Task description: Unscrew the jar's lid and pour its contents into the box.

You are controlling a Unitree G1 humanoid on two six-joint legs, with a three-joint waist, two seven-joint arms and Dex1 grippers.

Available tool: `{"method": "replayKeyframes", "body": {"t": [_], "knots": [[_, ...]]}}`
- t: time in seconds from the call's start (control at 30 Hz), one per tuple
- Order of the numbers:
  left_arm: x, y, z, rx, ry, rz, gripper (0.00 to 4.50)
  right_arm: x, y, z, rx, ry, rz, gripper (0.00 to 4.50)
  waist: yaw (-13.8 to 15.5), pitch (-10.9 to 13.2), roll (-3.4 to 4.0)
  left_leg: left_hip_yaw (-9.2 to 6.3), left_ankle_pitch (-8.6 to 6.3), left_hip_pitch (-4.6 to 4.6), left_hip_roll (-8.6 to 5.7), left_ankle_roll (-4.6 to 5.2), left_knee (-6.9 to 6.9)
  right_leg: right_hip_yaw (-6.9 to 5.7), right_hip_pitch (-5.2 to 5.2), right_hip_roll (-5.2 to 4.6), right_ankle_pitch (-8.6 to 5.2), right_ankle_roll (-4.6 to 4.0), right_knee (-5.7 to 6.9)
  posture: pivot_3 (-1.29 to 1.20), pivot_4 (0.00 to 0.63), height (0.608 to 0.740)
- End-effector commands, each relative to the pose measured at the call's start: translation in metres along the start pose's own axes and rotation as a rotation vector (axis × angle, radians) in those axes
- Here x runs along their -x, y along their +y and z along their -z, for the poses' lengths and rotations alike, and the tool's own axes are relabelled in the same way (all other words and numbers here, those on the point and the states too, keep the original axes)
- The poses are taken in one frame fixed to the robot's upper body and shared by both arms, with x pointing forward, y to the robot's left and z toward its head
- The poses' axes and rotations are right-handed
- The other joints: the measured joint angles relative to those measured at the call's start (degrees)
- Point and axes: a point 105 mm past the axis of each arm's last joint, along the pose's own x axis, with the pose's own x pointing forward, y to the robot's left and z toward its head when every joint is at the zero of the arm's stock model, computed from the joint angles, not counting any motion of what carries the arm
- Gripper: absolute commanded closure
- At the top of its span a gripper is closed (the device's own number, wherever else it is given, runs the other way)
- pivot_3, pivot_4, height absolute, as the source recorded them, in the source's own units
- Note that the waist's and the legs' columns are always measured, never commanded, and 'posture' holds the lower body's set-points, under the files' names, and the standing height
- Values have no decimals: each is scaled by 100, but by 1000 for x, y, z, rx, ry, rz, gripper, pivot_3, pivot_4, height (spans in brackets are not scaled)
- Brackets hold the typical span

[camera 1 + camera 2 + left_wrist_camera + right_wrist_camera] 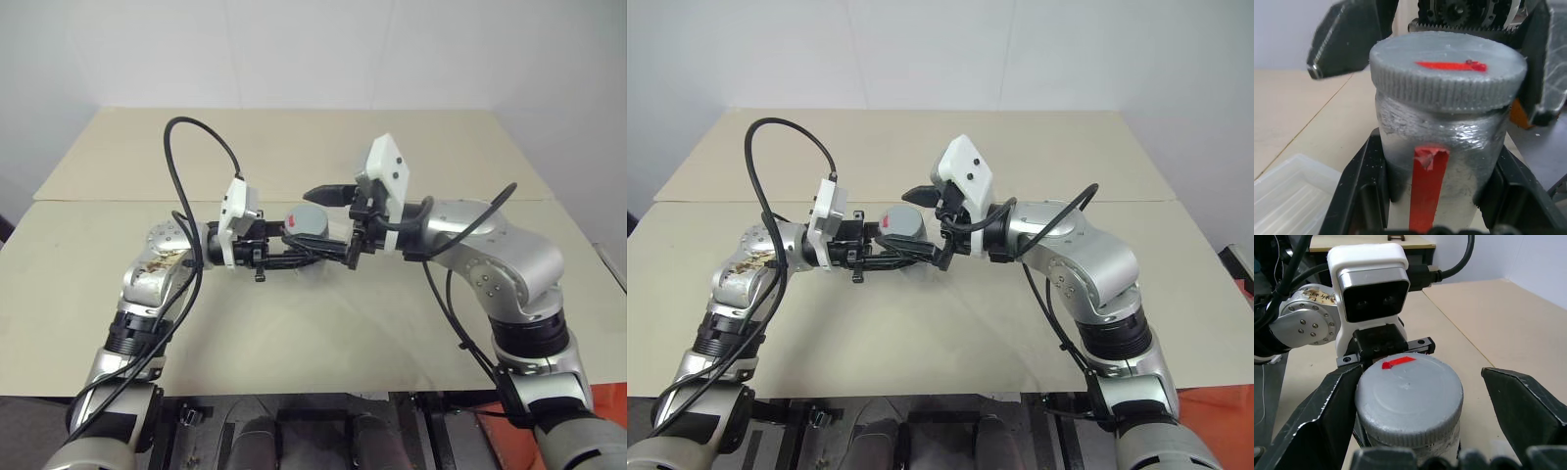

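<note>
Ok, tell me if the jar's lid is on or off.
On: the lid sits flush atop the jar, its ribbed rim overlapping the neck.

**Jar held above the worktop centre**

The jar (pixel 1440 161) is held above the worktop (pixel 323 333) by the left gripper (pixel 294 257), reaching in from the left. The lid (pixel 308 219) sits on the jar. The right gripper (pixel 338 220) lies just right, its jaws either side of the lid. The box (pixel 1288 196) lies on the worktop below.

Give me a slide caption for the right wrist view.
Right gripper straddles the grey lid of the jar, jaws not yet closed on it, left gripper holding the jar from behind.
</note>
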Motion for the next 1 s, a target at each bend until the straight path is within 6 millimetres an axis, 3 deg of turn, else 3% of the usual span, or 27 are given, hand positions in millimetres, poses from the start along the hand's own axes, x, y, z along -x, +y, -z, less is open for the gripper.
{"method": "replayKeyframes", "body": {"t": [0.03, 0.1, 0.3, 0.47, 0.63, 0.73, 0.87, 1.0], "knots": [[-2, -2, -7, -51, -4, 26, 2571, 5, 0, -14, 36, -45, 9, 1242, 0, 0, 0, 0, 0, 0, 0, 0, 0, 0, 0, 0, 0, 0, 0, 0, 150, 740], [-2, -2, -6, -50, 0, 27, 2571, 6, 0, -16, 38, -55, 7, 1739, 0, 0, 0, 0, 0, 1, 0, 0, 0, 0, 0, 0, 0, 0, -1, 0, 150, 740], [-1, -9, -6, -44, -7, 87, 2571, 8, 3, -20, 42, -115, -67, 1740, 0, 0, 0, 0, 0, 1, 0, 0, 0, 0, 0, 0, 0, 0, -2, 0, 150, 740], [-4, -23, -14, -36, -32, 261, 2571, 17, 22, -15, 76, -173, -445, 1740, 7, 0, 0, 1, 0, 2, -1, 0, 1, -1, 3, 1, 0, 0, -7, 0, 150, 740], [-9, -35, -21, -46, -35, 401, 2571, 20, 27, -4, 103, -168, -726, 1740, -5, 1, 1, 1, 0, 4, 1, 0, 3, -2, 4, 3, 0, 0, -7, 0, 150, 740], [-11, -39, -20, -54, -26, 435, 2571, 17, 23, 2, 118, -161, -778, 1740, -28, 1, 1, 0, 0, 7, 4, 0, 1, -1, 3, 6, 0, 0, -4, 0, 150, 740], [-9, -36, -18, -57, -25, 389, 2571, 7, 15, 3, 152, -164, -703, 1740, -19, 1, 2, 0, 0, 4, 3, 0, 2, -1, 0, 5, 0, 0, 6, 0, 150, 740], [0, -33, -13, -46, -3, 336, 2571, 11, 12, 2, 164, -170, -603, 495, 4, 2, 2, 0, 0, 1, 3, 0, 2, -3, 0, 3, 0, 0, 11, 0, 150, 740]]}}
